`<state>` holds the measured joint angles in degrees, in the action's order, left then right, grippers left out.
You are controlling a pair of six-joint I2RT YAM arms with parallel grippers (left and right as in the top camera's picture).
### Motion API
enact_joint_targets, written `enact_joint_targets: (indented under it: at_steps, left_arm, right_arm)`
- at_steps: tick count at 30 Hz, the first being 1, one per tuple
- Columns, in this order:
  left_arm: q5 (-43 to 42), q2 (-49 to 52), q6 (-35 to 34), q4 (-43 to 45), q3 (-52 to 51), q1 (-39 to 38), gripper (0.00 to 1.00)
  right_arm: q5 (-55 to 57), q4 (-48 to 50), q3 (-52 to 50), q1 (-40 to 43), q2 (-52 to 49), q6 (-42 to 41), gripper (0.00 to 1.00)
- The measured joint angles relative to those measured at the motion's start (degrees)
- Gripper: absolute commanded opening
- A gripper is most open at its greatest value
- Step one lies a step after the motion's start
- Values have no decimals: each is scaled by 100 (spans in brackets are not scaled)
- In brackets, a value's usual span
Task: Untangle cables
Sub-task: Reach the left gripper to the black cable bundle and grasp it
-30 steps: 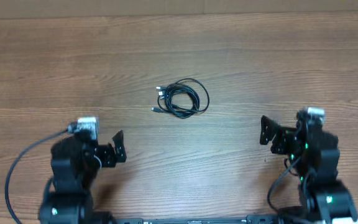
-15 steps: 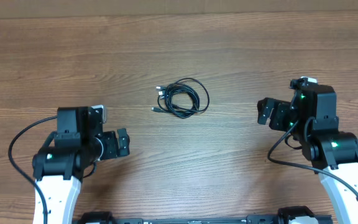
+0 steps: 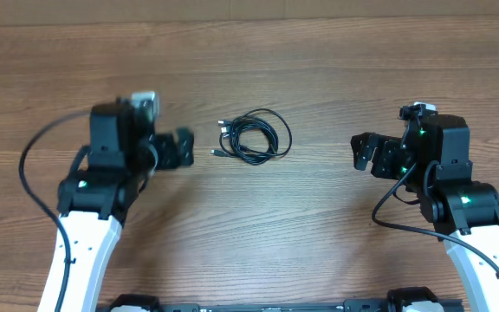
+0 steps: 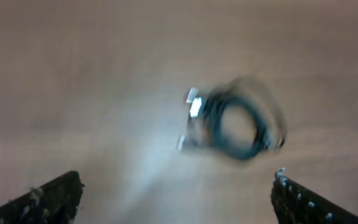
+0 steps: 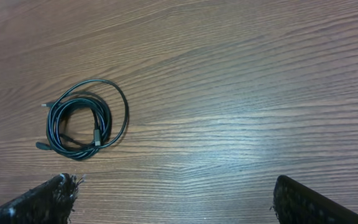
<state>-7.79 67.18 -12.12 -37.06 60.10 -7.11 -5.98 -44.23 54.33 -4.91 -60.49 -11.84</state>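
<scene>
Lying coiled at the middle of the table (image 3: 336,69), the cables (image 3: 252,137) are noted untouched, flanked by left gripper (image 3: 184,147) and right gripper (image 3: 359,152), both spread empty; all untangling is judged outstanding.

Left wrist view smeared: coil of thin black cables (image 4: 238,127) right of centre reduced to a blurred ring, plug ends to pale smudges. Black left gripper fingers (image 4: 55,198) and black right gripper fingers (image 5: 42,200) cropped at bottom corners.
</scene>
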Motion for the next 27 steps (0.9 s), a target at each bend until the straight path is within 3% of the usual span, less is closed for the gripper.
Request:
enact_joint_targets:
  at_steps: [7,13,27]
  left_arm:
    - [356,975,-101,1040,129,-953,80]
    - [522,2118,-149,1690,129,-1443,77]
    - [758,3598,-892,2236,129,-1718,72]
  right_arm:
    - [-20,2,0,0,0,2,100]
    - [-20,0,0,-2,0,0,100]
    - [-22,-33,0,0,0,0,100]
